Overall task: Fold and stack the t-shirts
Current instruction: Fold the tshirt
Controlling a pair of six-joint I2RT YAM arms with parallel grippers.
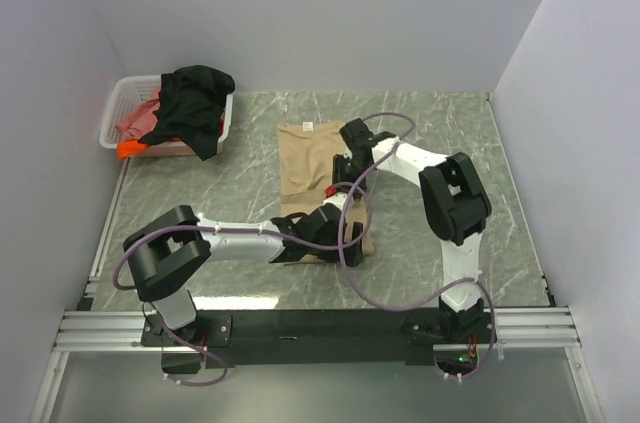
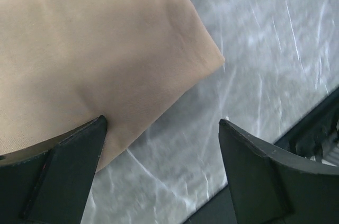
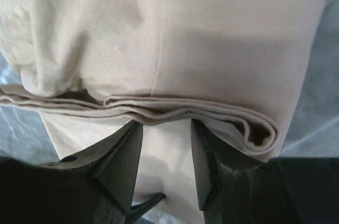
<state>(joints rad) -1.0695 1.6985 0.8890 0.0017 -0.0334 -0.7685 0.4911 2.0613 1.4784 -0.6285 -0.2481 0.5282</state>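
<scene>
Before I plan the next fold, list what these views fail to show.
- Top view: the left arm and right arm cover the near part of the tan t-shirt, hiding its folds there.
- Top view: the black t-shirt drapes over the basket, so the shirts beneath can't be counted.
- Right wrist: it is unclear whether the right gripper pinches the folded edge.
- Left wrist: the frame edges cut off the tan t-shirt; only one corner shows.
</scene>
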